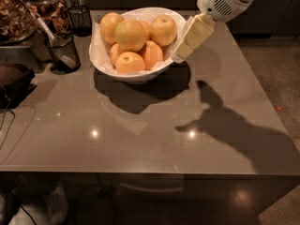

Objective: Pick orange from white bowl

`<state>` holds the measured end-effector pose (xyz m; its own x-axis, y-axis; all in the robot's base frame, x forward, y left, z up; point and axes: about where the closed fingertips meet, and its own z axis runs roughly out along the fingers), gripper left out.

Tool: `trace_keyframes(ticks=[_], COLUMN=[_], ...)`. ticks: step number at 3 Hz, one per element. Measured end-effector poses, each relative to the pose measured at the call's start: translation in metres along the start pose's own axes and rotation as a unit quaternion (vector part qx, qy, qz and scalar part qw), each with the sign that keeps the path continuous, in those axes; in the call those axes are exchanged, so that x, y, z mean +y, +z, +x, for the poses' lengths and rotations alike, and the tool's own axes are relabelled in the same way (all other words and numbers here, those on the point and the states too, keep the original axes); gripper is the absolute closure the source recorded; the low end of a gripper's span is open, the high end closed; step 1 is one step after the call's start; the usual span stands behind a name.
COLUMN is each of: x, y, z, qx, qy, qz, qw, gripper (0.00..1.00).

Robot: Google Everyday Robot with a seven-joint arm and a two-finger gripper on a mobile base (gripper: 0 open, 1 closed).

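While the pale yellow-orange dimpled orange (130, 33) is sitting atop the pile in the wide glossy white bowl (140, 75), the cream two-finger gripper (179, 56) is hovering beside the bowl's right rim, apparently holding nothing and with an opening I cannot tell, and is seemingly making its approach and needing next a reach left over that fruit.

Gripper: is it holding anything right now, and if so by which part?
Nothing is held. The gripper hangs at the right rim of the white bowl; the oranges all lie inside it.

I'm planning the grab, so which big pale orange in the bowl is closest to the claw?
The rightmost orange, back right in the bowl; the claw hangs just beside it at the right rim. The other two lie farther left.
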<state>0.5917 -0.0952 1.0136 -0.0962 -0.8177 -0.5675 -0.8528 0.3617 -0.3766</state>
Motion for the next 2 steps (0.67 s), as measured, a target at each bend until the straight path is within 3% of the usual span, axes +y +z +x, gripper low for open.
trace_keyframes(ticks=[1, 2], x=[0.001, -0.008], y=[0.006, 0.036], z=[0.001, -0.019], qx=[0.003, -0.013], qy=[-0.001, -0.012], qz=[0.005, 0.009], qw=[1.0000, 0.9998], gripper=[0.00, 0.00])
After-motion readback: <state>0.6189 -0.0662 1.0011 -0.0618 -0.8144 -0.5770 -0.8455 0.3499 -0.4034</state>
